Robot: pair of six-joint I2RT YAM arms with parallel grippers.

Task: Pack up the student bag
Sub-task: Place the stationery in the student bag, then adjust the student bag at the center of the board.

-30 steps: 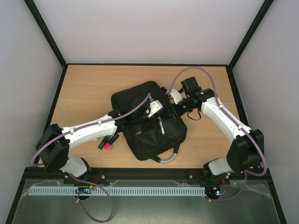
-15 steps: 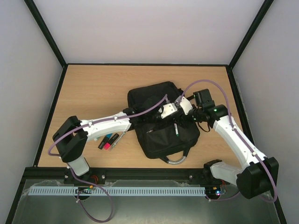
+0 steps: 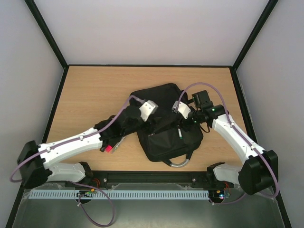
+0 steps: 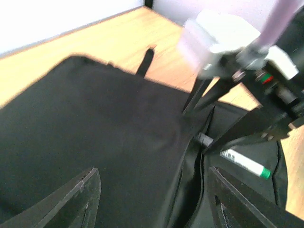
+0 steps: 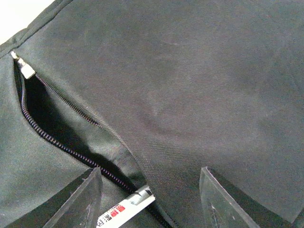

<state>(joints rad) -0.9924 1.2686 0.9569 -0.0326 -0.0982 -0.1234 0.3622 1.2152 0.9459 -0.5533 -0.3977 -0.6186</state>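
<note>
Both wide open and empty, left claw (image 4: 153,173) and right claw (image 5: 151,170) hover over the bag (image 3: 164,102) lying flat on the desk (image 3: 90,95), pen (image 5: 126,205) at the mouth of its unzipped pocket (image 5: 42,114), so best bet: right pinches the pen mid-barrel while left holds that pocket's lip apart.

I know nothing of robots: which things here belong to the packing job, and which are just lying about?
In the job: bag, green-capped marker on it, left gripper, right gripper, both open.
Lying about: pens on the table beside the bag, perhaps next to pack.
</note>
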